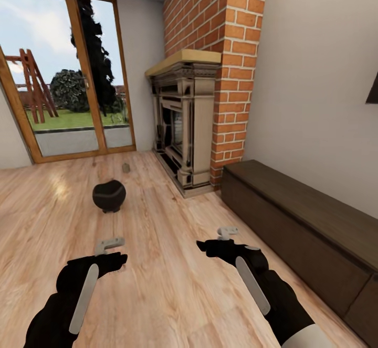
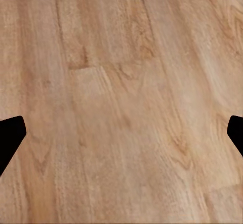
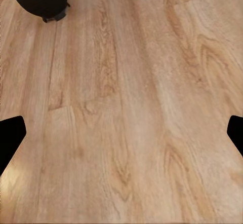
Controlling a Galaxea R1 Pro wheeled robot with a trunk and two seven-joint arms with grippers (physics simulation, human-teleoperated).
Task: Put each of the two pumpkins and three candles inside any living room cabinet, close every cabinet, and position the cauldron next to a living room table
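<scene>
Bright, even daylight comes through the glass door (image 1: pixel 68 75) and leaves a pale sheen on the wood floor (image 1: pixel 157 285) near it. Shadows are faint. The render is slightly soft, and straight lines bend toward the head view's edges.

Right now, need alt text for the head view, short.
Two black robot arms reach over a light wood plank floor, left gripper and right gripper both empty. A round black cauldron sits ahead, with a long low dark-brown wood cabinet on the right beside a brick fireplace.
</scene>
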